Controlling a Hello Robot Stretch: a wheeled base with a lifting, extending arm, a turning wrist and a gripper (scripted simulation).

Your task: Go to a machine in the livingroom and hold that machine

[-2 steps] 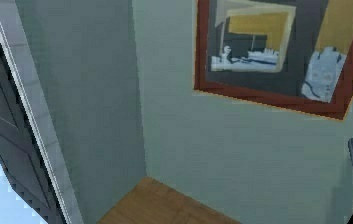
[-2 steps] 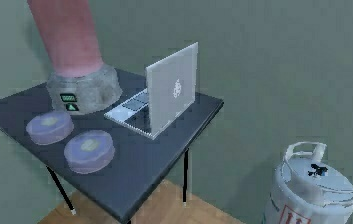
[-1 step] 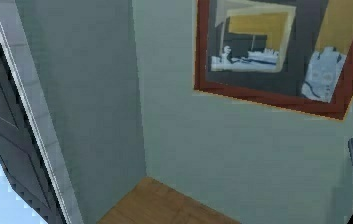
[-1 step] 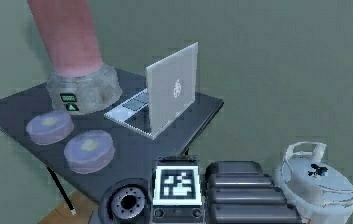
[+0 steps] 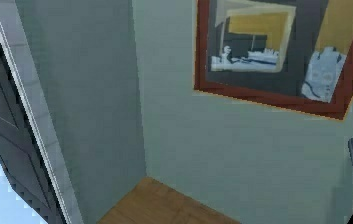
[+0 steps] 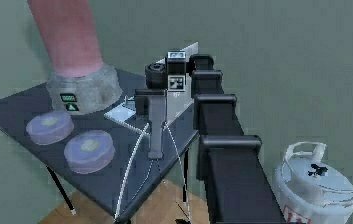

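The machine (image 6: 79,85), a squat grey housing with a small green panel on its front and a wide pink column rising from it, stands on a dark table (image 6: 9,112), up and to the left of the gripper (image 6: 144,122) in the arm side view. A strip of bare tabletop lies between the two, so they look near each other but apart. No finger reaches the housing.

A small pale flat thing (image 6: 121,114) lies on the tabletop just left of the gripper, between it and the machine. Two round lilac dishes (image 6: 50,127) lie farther left and lower, in front of the machine, near each other and not touching.

The arm (image 6: 224,150) comes up from the bottom edge as a thick dark bar and leans up and left over the table's right corner. At its far end sit the two white marker squares (image 6: 174,75), and the gripper's dark body hangs below and left of them, pointing downward against the table's near edge. With the tabletop and its things behind it, I cannot tell whether it holds anything.

Right of the arm and low down, a round white and grey jug-like thing (image 6: 309,185) stands well away from the gripper.

In the forward view a red-framed picture (image 5: 274,50) hangs on a pale green wall above a wood floor (image 5: 174,205)
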